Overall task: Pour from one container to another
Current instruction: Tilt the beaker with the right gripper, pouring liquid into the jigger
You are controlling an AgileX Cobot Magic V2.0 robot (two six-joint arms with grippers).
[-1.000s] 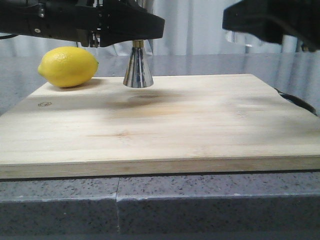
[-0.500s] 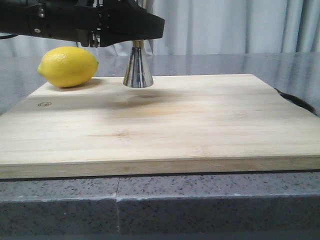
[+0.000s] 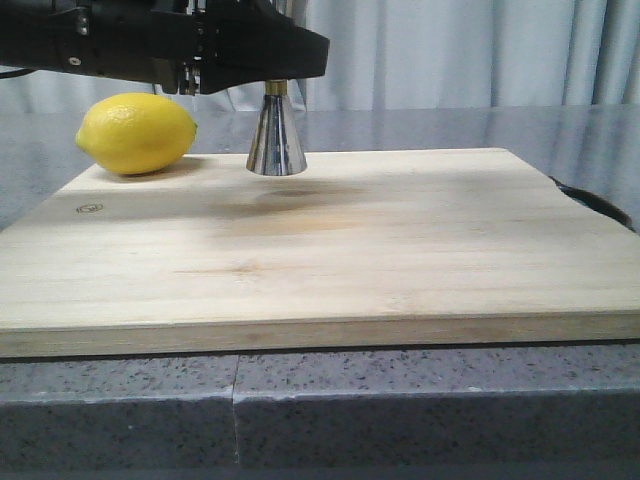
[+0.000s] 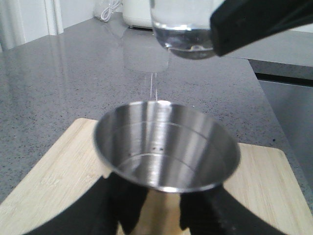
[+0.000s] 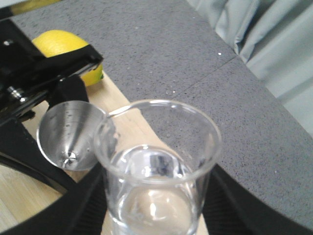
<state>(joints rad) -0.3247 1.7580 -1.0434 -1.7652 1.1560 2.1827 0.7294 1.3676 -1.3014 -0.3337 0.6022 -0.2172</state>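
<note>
Low front; wrists share jigger (image 4: 166,147)

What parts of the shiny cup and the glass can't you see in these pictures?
- Front view: the jigger top cup is hidden behind the left arm.
- Front view: the beaker is out of frame.
- Left wrist view: the beaker top is cut off by the edge.
- Right wrist view: the beaker base is cut off; the jigger base is hidden.

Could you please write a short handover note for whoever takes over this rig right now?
Left gripper: shut on the steel jigger, holding it upright above the wooden board beside the lemon.
Right gripper: shut on the glass beaker, held tilted in the air near the jigger and out of the front view.
Done: both containers gripped; beaker holds clear liquid.
Unclear: whether any liquid is in the jigger.
Left: finish tipping the beaker's lip over the jigger's cup, then set both down.
</note>
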